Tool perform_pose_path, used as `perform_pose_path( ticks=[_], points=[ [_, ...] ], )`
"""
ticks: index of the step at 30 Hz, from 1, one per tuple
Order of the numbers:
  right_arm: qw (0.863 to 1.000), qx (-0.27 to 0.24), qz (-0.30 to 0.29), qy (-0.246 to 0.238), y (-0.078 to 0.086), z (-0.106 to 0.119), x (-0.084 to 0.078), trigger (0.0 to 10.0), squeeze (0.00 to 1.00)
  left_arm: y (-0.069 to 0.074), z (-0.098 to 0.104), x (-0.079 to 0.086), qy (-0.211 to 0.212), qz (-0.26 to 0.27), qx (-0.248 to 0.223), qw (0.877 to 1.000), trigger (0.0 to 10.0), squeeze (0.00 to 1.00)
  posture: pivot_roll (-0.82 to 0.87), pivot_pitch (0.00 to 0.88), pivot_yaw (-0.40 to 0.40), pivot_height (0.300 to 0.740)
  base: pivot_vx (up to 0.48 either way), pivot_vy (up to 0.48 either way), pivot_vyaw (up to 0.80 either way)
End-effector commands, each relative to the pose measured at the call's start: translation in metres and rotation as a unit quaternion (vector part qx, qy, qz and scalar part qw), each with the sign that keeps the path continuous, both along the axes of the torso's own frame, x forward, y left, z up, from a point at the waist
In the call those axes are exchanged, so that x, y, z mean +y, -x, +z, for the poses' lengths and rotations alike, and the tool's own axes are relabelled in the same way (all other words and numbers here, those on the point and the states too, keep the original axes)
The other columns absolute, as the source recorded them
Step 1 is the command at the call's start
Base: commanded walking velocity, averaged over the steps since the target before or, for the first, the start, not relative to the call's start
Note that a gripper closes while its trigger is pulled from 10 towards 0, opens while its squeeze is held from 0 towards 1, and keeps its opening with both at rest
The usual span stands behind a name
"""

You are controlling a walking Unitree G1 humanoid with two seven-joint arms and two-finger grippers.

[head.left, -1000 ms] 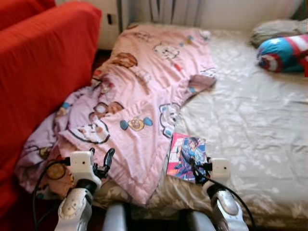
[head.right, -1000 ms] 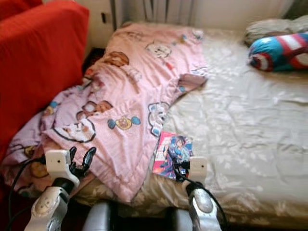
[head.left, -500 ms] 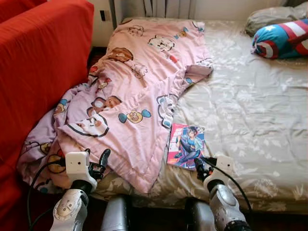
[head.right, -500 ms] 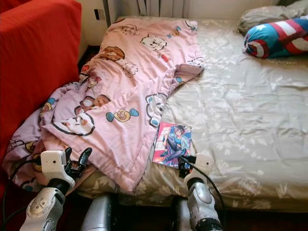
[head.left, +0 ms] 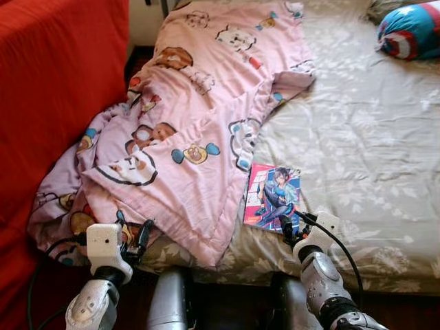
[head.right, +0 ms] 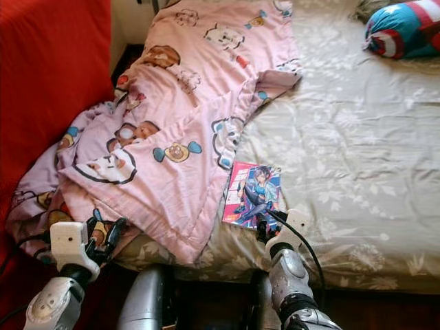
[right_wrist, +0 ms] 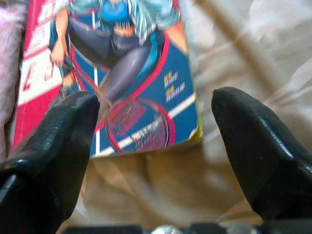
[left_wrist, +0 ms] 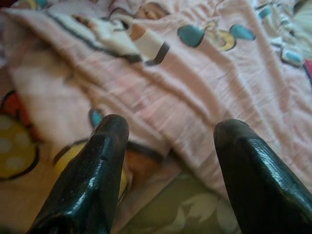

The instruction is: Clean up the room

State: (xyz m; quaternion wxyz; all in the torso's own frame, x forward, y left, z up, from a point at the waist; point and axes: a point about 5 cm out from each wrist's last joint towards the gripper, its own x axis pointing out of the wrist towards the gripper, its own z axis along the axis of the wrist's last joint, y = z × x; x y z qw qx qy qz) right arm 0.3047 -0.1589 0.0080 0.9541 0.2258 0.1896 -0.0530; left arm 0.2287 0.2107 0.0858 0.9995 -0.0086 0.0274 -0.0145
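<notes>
Lying flat on the bed (head.left: 371,137), close to its near edge and just beside the hem of the pink blanket (head.left: 199,124): a comic book (head.left: 272,196), cover up, with a drawn figure in blue on it. Long axis running away from the robot toward the far side of the bed, short bottom edge facing the robot. Right at that bottom edge: the right hand (head.left: 291,231), fingers spread wide and holding nothing, pointed forward along the book's length. In the right wrist view, the book's (right_wrist: 112,73) lower part sitting between the two black fingers (right_wrist: 53,141), its near edge just behind the tips, and the book lying a little off to one side of the gap rather than centred. Clearly the nearer arm for this thing, by a good margin. Over at the blanket's near corner, well apart from the book: the left hand (head.left: 130,237), likewise spread and empty, hanging above the crumpled folds where the blanket droops off the bed toward the red sofa (head.left: 48,89). Up at the far corner of the bed, a round blue, red and white pillow (head.left: 410,30), not in play for now. Likely next: a short push forward and down with the right hand to catch the book by its near end, fingers closing across the thin cover; probably tricky, given how flat the book lies against the soft sheet.
</notes>
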Motion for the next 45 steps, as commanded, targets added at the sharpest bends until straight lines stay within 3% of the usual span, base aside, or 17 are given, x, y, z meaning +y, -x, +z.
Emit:
perform_pose_path(
  ticks=[1,9,14,17,21,25,36,42,45],
  points=[
    [1.0,0.005,-0.002,-0.009,0.004,-0.004,0.001,10.0,0.0,0.005,0.0,0.004,-0.009,0.002,0.011,1.0,10.0,0.0,0.24,0.302,0.042,0.598,0.0,0.0,0.0],
    [0.999,-0.005,-0.019,-0.03,0.002,-0.002,-0.008,10.0,0.0,0.013,0.002,0.011,-0.02,0.005,0.023,1.0,10.0,0.0,0.25,0.313,0.06,0.598,0.0,0.0,0.0],
    [0.997,-0.009,-0.022,-0.069,0.004,-0.004,-0.01,10.0,0.0,0.016,0.004,0.012,-0.023,0.003,0.027,0.999,10.0,0.0,0.26,0.32,0.07,0.598,0.0,0.0,0.0],
    [0.984,-0.011,-0.047,-0.169,0.006,-0.007,-0.008,10.0,0.0,0.017,0.005,0.012,-0.026,0.002,0.03,0.999,10.0,0.0,0.27,0.324,0.075,0.598,0.0,0.0,0.0],
    [0.971,-0.02,-0.041,-0.235,0.007,-0.008,-0.004,10.0,0.0,0.019,0.007,0.011,-0.031,-0.004,0.031,0.999,10.0,0.0,0.27,0.329,0.08,0.598,0.0,0.0,0.0],
    [0.955,-0.005,-0.074,-0.286,0.013,-0.015,-0.007,10.0,0.0,0.021,0.007,0.011,-0.032,-0.005,0.034,0.999,10.0,0.0,0.28,0.334,0.085,0.598,0.0,0.0,0.0],
    [0.959,0.055,-0.026,-0.277,0.028,-0.03,0.007,10.0,0.0,0.025,0.008,0.013,-0.04,-0.007,0.042,0.998,10.0,0.0,0.29,0.342,0.094,0.598,0.0,0.0,0.0],
    [0.961,0.055,-0.025,-0.27,0.028,-0.03,0.008,10.0,0.0,0.023,0.009,0.013,-0.042,-0.008,0.041,0.998,10.0,0.0,0.29,0.339,0.093,0.598,0.0,0.0,0.0],
    [0.961,0.047,-0.034,-0.271,0.027,-0.029,0.005,2.1,0.0,0.023,0.009,0.013,-0.044,-0.008,0.04,0.998,10.0,0.0,0.29,0.336,0.091,0.598,0.0,0.0,0.0]
  ],
)
